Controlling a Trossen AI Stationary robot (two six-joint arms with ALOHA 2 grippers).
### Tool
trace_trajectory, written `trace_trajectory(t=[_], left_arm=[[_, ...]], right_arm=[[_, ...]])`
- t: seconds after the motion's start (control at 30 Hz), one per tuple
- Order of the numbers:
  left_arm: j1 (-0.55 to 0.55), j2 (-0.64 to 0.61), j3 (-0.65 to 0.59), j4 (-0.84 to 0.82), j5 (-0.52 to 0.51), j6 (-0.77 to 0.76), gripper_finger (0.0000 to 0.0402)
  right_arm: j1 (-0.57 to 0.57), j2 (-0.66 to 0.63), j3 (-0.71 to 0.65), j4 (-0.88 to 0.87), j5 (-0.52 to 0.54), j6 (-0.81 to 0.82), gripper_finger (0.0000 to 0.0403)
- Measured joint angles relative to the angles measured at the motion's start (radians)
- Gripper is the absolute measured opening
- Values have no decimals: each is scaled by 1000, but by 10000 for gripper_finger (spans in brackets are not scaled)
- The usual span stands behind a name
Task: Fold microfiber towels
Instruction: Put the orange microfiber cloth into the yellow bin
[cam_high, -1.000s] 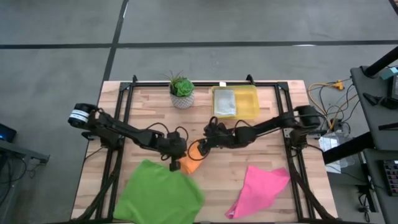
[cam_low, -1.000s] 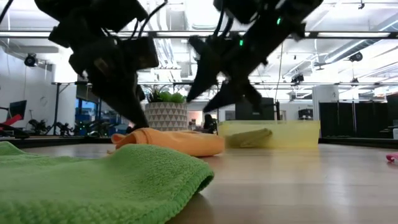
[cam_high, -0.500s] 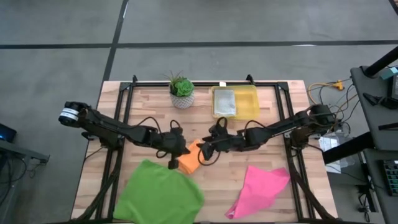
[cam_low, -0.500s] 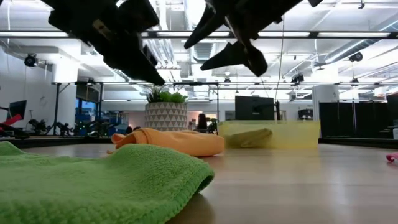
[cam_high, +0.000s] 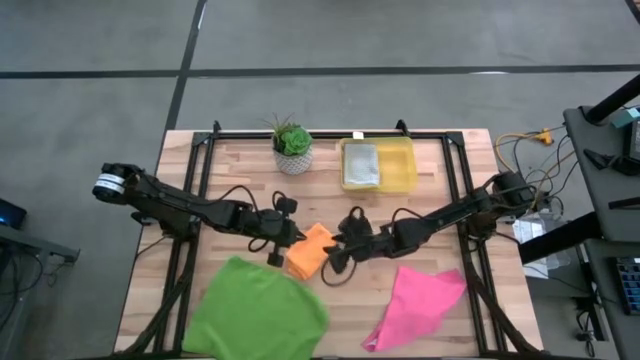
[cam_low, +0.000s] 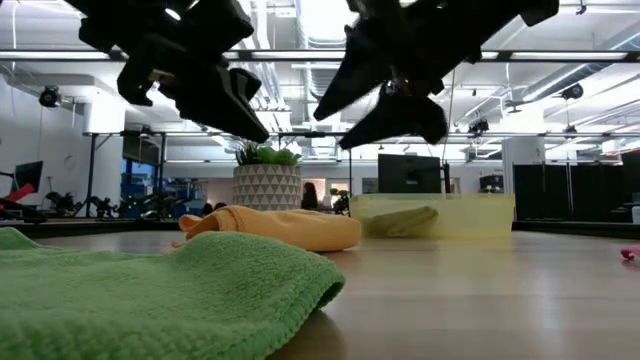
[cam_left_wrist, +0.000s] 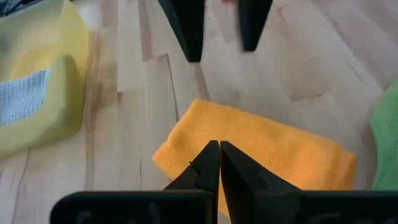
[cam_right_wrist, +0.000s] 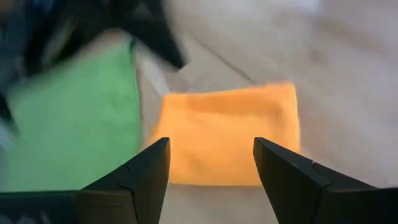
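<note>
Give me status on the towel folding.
Done: grey towel in the yellow bin; orange towel lies folded. In hand: nothing; left hand shut, right hand open, both above the orange. Left: green towel and pink towel, unfolded.

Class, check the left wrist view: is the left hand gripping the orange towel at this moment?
No. The left hand is shut with nothing between its fingers, hanging above the folded orange towel, which lies flat on the table.

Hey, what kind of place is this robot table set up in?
Probably a robotics lab or open workshop: a wooden table on bare concrete floor, exposed ceiling pipes, and a computer monitor behind it.
</note>
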Motion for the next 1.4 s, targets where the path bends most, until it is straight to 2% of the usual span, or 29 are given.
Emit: trace_trajectory(t=[0.1, 0.27, 0.4, 0.53, 0.6, 0.7, 0.77, 0.9, 1.2, 1.3, 1.4], left_arm=[[10, 0, -11, 0, 0, -4, 0], [28, 4, -27, -8, 0, -28, 0], [54, 26, -30, -41, 0, -103, 0], [75, 67, -31, -61, 10, -157, 0], [82, 91, -32, -71, 24, -183, 0], [92, 144, -32, -82, 73, -230, 0], [94, 187, -34, -87, 124, -255, 0], [94, 246, -32, -82, 239, -273, 0], [94, 254, -24, -71, 285, -323, 0], [89, 256, -18, -53, 354, -323, 0], [88, 256, -13, -22, 399, -323, 0]], right_arm=[[2, 18, 15, -18, 0, -363, 226], [4, 85, 61, -84, -1, -763, 226], [21, 172, 107, -161, 18, -994, 226], [38, 262, 138, -165, 35, -1134, 226], [51, 301, 155, -164, 89, -1181, 226], [70, 357, 184, -149, 241, -1194, 226], [72, 383, 202, -149, 286, -1189, 226], [67, 422, 235, -149, 290, -1176, 226], [59, 436, 232, -96, 281, -1159, 226], [54, 436, 222, -86, 223, -1159, 225], [51, 436, 220, -83, 212, -1164, 215]])
